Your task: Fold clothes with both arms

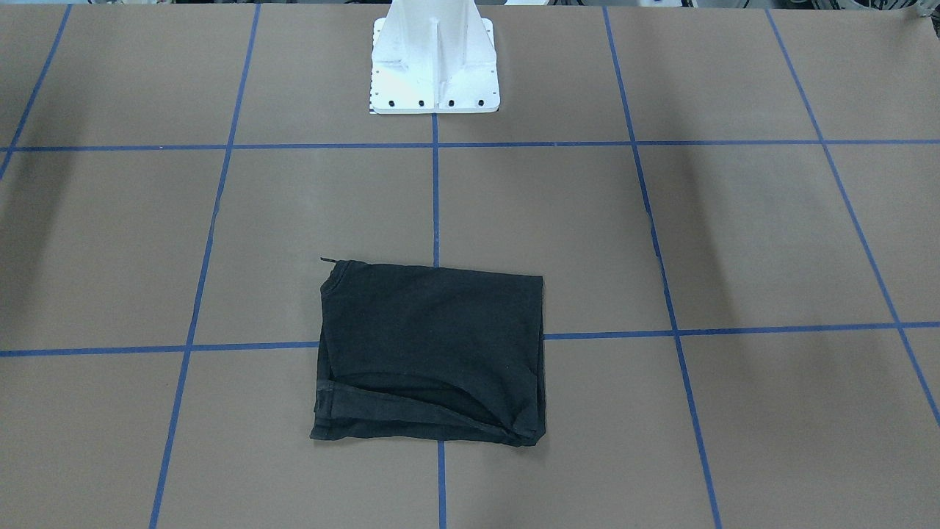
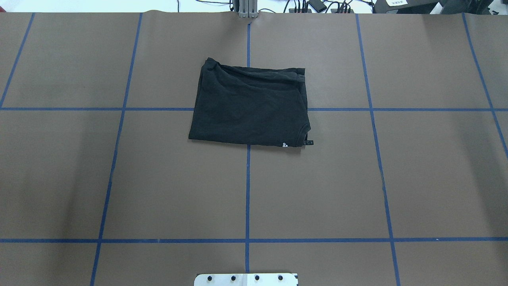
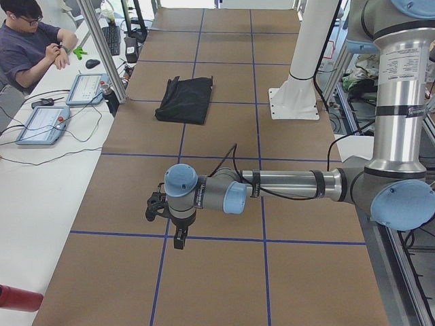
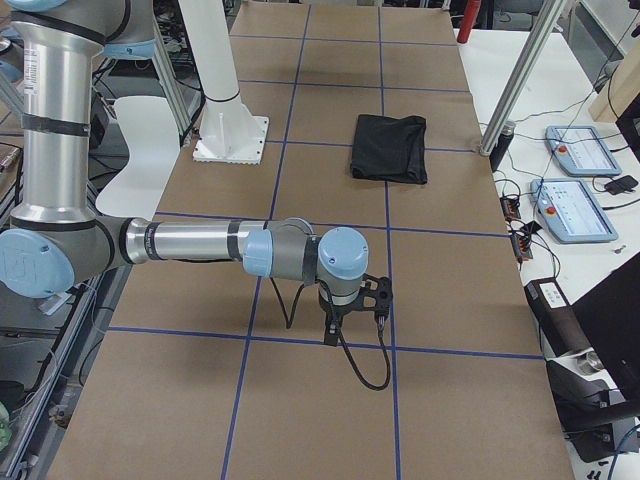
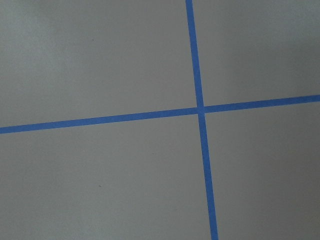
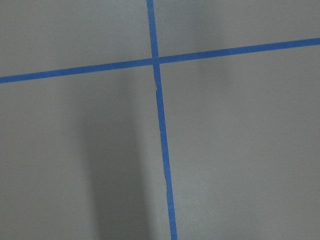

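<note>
T-shirt point(image 2: 249, 107) lies folded on the bench, both arms well apart from it

T-shirt sits as a compact, roughly rectangular black bundle on the brown bench point(image 2: 119, 178), plain side up; it covers a crossing of the blue tape lines point(image 2: 247, 190), straddling the centre line on the side of the bench away from the white base plate point(image 1: 435, 73); layered edges and a hem show along the side farthest from the base; at the corner nearer the base, on the robot's right, a small white logo mark point(image 2: 284, 144) peeks out and a black tag point(image 2: 308, 142) pokes past the edge.

The left arm point(image 3: 285, 185) reaches out level above the bench near the table's end, its wrist bent so that the left end effector point(image 3: 179, 243) points down, above the surface near a tape line, far from the shirt; the right arm point(image 4: 190, 241) mirrors this at the opposite end, the right end effector point(image 4: 329, 338) also pointing down, a black cable point(image 4: 365, 375) looping beside it; both end effectors show only in the side views, so I cannot tell whether either is open or closed; each wrist camera looks onto bare brown surface with a tape crossing.

A person point(image 3: 27, 44) sits at the white side table beside two tablet-like control pendants point(image 3: 42, 124).
</note>
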Controlling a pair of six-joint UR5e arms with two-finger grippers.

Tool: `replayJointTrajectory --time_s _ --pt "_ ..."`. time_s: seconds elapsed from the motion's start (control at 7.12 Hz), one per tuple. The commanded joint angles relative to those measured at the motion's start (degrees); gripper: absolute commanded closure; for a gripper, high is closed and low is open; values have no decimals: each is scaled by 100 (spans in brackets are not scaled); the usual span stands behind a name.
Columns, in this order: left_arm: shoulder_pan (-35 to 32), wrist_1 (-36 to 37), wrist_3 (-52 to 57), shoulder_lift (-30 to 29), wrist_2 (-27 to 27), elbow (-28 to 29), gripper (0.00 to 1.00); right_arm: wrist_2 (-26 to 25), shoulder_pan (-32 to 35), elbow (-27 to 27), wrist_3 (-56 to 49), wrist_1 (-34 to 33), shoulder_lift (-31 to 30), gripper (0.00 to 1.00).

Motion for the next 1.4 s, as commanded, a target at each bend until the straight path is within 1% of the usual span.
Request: replayJointTrajectory --time_s 0.0,0.14,0.56,0.7,1.26 --pt "0 -7 9 -8 0 25 0 -368 0 84 10 7 1 0" --pt "0 -7 10 -8 0 17 0 -475 0 111 19 7 53 0" --pt "9 -182 -17 -34 9 -79 0 -476 0 138 19 7 229 0" --pt "9 -113 -25 -182 35 -132 0 -468 0 155 19 7 247 0" --pt "0 -121 -17 -175 70 -133 0 -415 -17 173 19 42 239 0"
